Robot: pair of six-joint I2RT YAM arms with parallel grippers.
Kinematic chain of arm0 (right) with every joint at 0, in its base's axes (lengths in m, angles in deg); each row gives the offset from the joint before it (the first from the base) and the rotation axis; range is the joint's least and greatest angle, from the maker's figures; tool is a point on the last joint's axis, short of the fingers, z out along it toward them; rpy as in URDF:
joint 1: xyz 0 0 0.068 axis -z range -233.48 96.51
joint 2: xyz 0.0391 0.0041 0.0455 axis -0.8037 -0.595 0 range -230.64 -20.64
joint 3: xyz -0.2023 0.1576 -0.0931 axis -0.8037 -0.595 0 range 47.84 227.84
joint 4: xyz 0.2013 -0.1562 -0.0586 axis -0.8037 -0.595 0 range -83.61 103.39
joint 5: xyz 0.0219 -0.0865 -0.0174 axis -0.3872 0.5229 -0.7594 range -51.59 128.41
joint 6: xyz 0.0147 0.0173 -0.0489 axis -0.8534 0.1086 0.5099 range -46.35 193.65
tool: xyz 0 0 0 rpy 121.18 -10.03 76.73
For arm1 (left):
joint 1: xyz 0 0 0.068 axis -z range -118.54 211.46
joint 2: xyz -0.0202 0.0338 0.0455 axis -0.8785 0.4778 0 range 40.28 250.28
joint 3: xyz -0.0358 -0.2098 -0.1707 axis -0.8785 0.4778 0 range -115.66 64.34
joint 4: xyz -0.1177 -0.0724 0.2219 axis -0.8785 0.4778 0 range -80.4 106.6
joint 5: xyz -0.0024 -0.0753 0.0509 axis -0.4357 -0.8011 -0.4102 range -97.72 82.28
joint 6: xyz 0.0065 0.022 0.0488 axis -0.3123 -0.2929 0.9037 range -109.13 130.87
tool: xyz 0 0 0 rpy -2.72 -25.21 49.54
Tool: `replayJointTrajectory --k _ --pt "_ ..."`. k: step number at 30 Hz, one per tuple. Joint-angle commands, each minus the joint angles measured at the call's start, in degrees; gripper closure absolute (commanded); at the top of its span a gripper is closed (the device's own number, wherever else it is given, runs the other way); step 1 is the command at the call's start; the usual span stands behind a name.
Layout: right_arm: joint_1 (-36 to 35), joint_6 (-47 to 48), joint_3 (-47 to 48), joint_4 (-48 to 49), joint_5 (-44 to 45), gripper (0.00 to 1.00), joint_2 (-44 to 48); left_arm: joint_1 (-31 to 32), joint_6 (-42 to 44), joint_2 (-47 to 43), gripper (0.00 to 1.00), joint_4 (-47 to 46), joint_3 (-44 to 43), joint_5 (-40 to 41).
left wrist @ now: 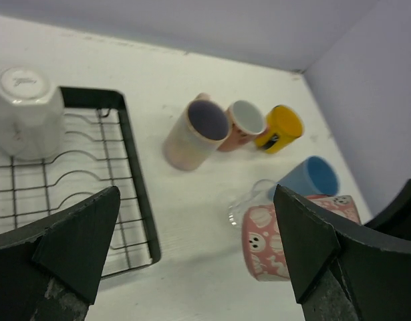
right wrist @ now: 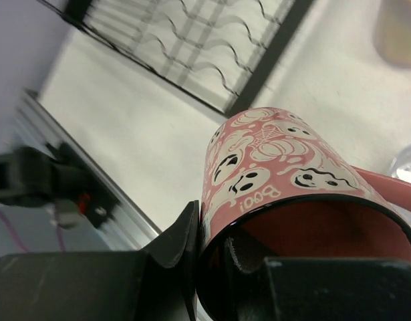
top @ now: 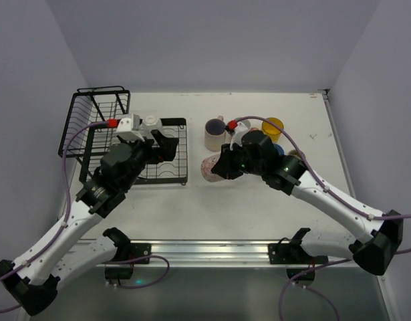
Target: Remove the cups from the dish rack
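Note:
The black wire dish rack (top: 91, 137) stands at the left, its flat tray section (left wrist: 135, 194) towards the middle. On that tray one white cup (left wrist: 25, 110) sits upside down. My left gripper (top: 166, 146) hovers over the tray's right part, open and holding nothing (left wrist: 195, 247). My right gripper (top: 223, 165) is shut on the rim of a pink ghost-patterned mug (right wrist: 285, 167), with one finger (right wrist: 182, 247) outside and the other inside. The mug (top: 210, 167) is tilted, just right of the tray.
More cups lie on the table right of the rack: a beige one with a purple inside (left wrist: 195, 134), a small pink-and-white one (left wrist: 242, 124), a yellow one (left wrist: 280, 128), a blue one (left wrist: 311, 177) and a clear glass (left wrist: 248, 204). Walls close in at the left and back.

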Motion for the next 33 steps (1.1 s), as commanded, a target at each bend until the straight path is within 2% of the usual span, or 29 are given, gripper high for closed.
replayJointTrajectory --k 1,10,16,21,22,27,29,30,33 --pt "-0.43 11.8 6.34 -11.44 0.22 1.0 -5.3 -0.13 5.13 6.16 0.0 4.45 -1.26 8.05" --pt "-5.43 15.15 10.48 -14.28 7.94 1.0 -19.8 -0.13 6.71 19.08 0.0 -2.66 -2.4 15.61" --pt "-10.09 14.71 11.45 -12.88 10.85 1.0 -25.26 -0.48 6.27 24.71 0.0 -5.57 -4.07 19.74" --pt "-11.59 13.31 10.66 -11.91 13.57 0.99 -27.46 -2.93 5.66 27.78 0.0 -7.42 -4.16 19.75" --pt "-12.03 13.13 10.49 -11.64 13.84 0.96 -27.47 -3.29 5.48 28.14 0.0 -7.86 -4.16 20.1" --pt "-12.91 11.46 8.03 -9.8 14.46 0.54 -26.33 -5.4 5.04 30.68 0.0 -9.0 -5.04 20.19" --pt "-12.91 10.76 7.33 -9.45 14.37 0.45 -24.22 -5.49 5.04 31.39 0.0 -9.35 -5.65 20.71" --pt "-12.91 10.58 6.97 -9.18 14.11 0.35 -23.34 -5.49 5.13 32.27 0.0 -9.53 -5.92 21.5" --pt "-13.0 9.96 5.22 -8.22 12.53 0.21 -19.13 -5.49 5.31 34.29 0.0 -10.23 -7.06 24.21"
